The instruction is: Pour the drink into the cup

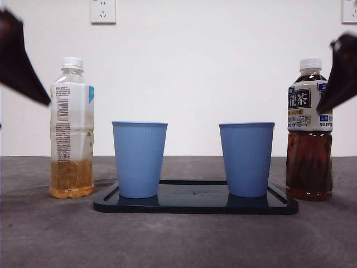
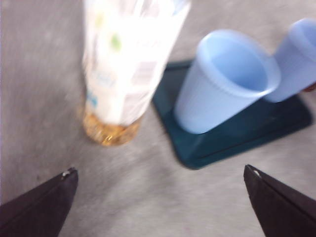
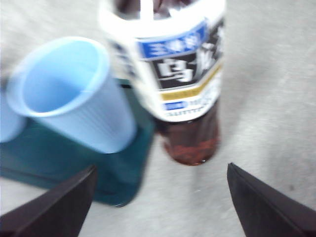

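Two blue cups stand on a dark tray (image 1: 195, 205): the left cup (image 1: 139, 159) and the right cup (image 1: 246, 159), both empty as seen from the wrists. Left of the tray stands a bottle of pale yellow drink (image 1: 72, 128) with a white cap. Right of the tray stands a dark tea bottle (image 1: 310, 131) with a black and white label. My left gripper (image 2: 160, 173) is open above and short of the yellow bottle (image 2: 126, 69). My right gripper (image 3: 160, 170) is open, hovering near the tea bottle (image 3: 182, 79). Neither holds anything.
The grey table top (image 1: 178, 240) stretches in front of the tray. A white wall with two sockets (image 1: 103, 11) stands behind. The grippers show as dark tips at the upper left (image 1: 19, 61) and upper right (image 1: 340, 72).
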Tool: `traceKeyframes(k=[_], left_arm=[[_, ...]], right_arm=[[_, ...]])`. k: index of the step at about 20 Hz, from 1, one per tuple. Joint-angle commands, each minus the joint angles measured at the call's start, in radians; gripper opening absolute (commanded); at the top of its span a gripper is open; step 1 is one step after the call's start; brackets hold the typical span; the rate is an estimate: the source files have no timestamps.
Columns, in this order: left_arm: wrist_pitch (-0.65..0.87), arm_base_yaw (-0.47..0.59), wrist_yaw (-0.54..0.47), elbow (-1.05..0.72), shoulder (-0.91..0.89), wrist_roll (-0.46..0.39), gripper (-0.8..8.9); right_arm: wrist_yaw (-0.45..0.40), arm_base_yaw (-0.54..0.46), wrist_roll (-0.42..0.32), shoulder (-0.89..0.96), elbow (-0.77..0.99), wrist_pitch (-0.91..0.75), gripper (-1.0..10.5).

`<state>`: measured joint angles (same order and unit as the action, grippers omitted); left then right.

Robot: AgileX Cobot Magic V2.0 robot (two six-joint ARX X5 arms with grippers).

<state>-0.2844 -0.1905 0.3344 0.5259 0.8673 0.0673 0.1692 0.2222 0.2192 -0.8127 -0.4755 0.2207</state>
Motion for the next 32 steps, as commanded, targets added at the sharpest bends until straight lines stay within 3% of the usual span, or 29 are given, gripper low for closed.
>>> traceKeyframes(k=[1,5,11,24,32], left_arm=[[0.164,-0.026,-0.033,-0.070,0.038,0.061,6.35],[0.376,-0.097,-0.144,-0.164,0.109,0.102,6.35],[0.626,-0.150,-0.258,-0.170,0.276,0.063,6.35],[1.088,-0.149,-0.294,-0.169,0.596,0.004,6.21],[1.251,-0.149,-0.312,-0.156,0.723,0.001,5.06]], right_arm=[[0.046,0.006,0.056,0.079,-0.006,0.028,4.2],[0.111,0.022,0.093,0.182,-0.035,0.116,4.2],[0.254,0.098,0.107,0.200,-0.093,0.265,4.2],[0.285,0.162,0.106,0.201,-0.103,0.293,4.2],[0.275,0.162,0.081,0.201,-0.103,0.293,4.2]])
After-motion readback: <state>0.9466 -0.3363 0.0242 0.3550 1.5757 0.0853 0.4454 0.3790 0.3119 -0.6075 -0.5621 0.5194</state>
